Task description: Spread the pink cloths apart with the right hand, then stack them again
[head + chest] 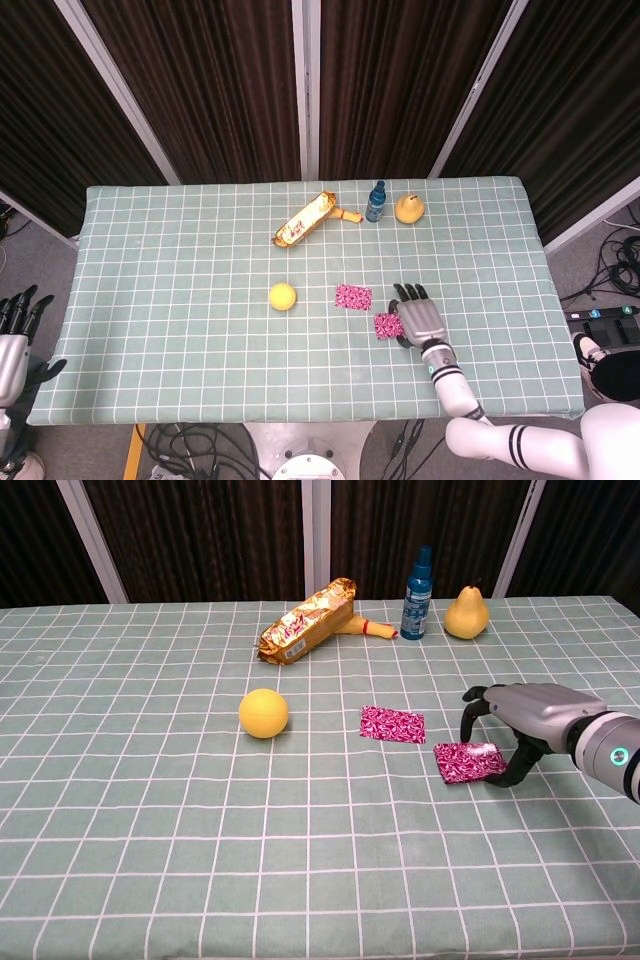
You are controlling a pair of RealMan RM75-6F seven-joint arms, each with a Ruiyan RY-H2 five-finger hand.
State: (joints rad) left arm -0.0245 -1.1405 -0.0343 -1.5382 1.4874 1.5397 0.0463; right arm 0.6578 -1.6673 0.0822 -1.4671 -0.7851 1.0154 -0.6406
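Note:
One pink patterned cloth (352, 296) (392, 723) lies flat by itself near the table's middle. To its right a second pink cloth (388, 325) (468, 761) lies under my right hand (420, 316) (525, 716), whose curled fingers arch over it with the fingertips (497, 779) touching its right edge. Another cloth seems to lie on top of it, stacked into one pile. My left hand (14, 335) hangs beyond the table's left edge, fingers apart and holding nothing.
A yellow ball (283, 296) (264, 713) sits left of the cloths. At the back stand a gold snack bag (304, 219) (308, 620), a blue bottle (376, 201) (417, 581) and a yellow pear (407, 208) (466, 613). The green checked tablecloth (180, 340) covers the table.

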